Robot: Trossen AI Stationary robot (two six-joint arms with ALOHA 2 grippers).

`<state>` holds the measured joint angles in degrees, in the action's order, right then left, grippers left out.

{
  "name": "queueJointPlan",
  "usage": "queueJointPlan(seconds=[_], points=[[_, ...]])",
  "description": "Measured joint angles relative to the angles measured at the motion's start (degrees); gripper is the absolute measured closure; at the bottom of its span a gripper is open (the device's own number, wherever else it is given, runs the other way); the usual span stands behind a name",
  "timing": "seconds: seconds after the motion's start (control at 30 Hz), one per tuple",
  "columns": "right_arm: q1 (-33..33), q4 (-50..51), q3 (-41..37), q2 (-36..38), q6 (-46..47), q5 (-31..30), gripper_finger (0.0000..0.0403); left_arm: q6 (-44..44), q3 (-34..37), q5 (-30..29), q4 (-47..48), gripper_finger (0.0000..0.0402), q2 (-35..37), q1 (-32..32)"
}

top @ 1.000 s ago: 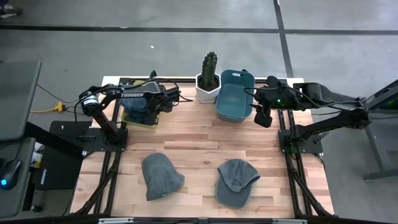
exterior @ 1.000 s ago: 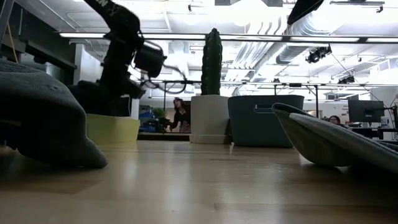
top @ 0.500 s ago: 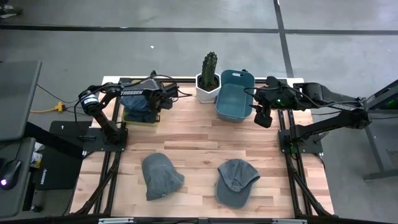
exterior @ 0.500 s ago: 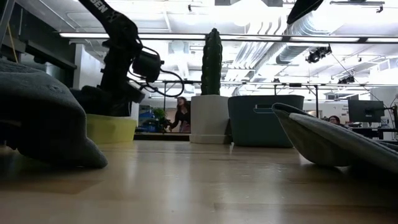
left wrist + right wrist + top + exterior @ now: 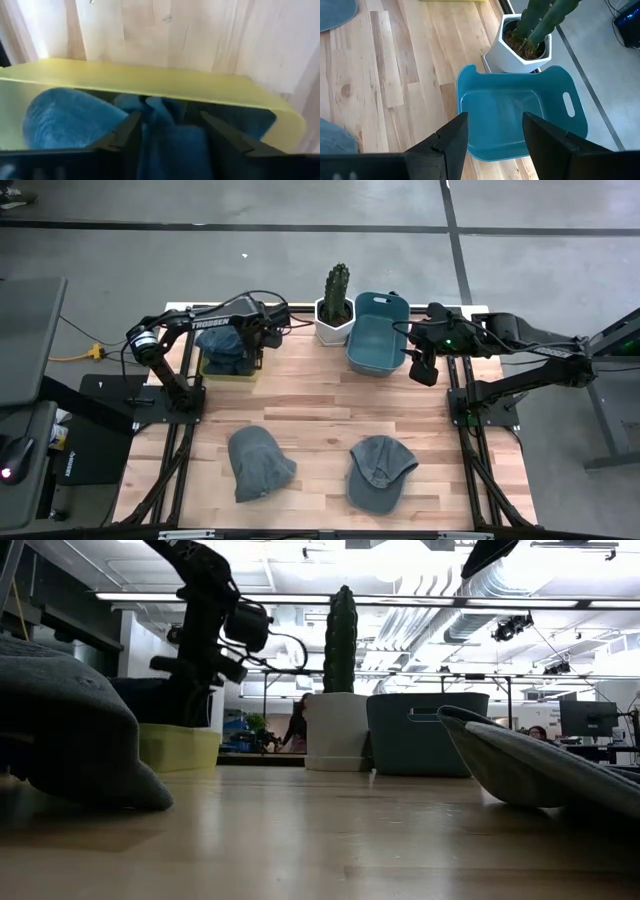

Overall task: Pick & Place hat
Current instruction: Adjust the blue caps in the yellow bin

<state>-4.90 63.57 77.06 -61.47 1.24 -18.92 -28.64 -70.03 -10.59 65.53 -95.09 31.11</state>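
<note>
Your left gripper [image 5: 167,131] hangs over the shallow yellow plastic bin [image 5: 228,370] at the table's far left corner. Its fingers [image 5: 129,131] stand parted in the left wrist view, with a crumpled blue hat [image 5: 70,119] lying loose in the bin beneath and between them. The fingertips look close to the fabric; you cannot tell from these views whether they touch it, and nothing is clamped. In the low view the left arm [image 5: 205,610] rises above the yellow bin, the fingers pointing down into it.

Your right gripper [image 5: 492,131] waits just beside the teal plastic tub [image 5: 378,335] at the far right of the table, on the tub's outer side. Its fingers are partly open and carry nothing. The tub's inside is visible in the right wrist view.

A green cactus in a white hexagonal pot [image 5: 335,308] stands between the yellow bin and the teal tub, touching neither that you can make out.

Two more hats lie on the light wooden slatted table [image 5: 320,405] near its front edge: a grey peaked cap [image 5: 258,462] on the left, a grey peaked cap [image 5: 379,471] on the right, well apart from each other and from both grippers.
</note>
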Motion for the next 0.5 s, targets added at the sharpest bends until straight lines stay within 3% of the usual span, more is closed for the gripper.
queueJointPlan(seconds=[0.2,0.5], points=[[0.0,0.0,0.0,0.0,-0.3,0.2,0.0221,0.0,-4.6,1.0,5.3,0.018,0.0,0.0],[0.0,0.0,0.0,0.0,-1.0,0.0,0.0221,6.3,-12.3,1.1,9.2,0.0182,0.0,0.0]])
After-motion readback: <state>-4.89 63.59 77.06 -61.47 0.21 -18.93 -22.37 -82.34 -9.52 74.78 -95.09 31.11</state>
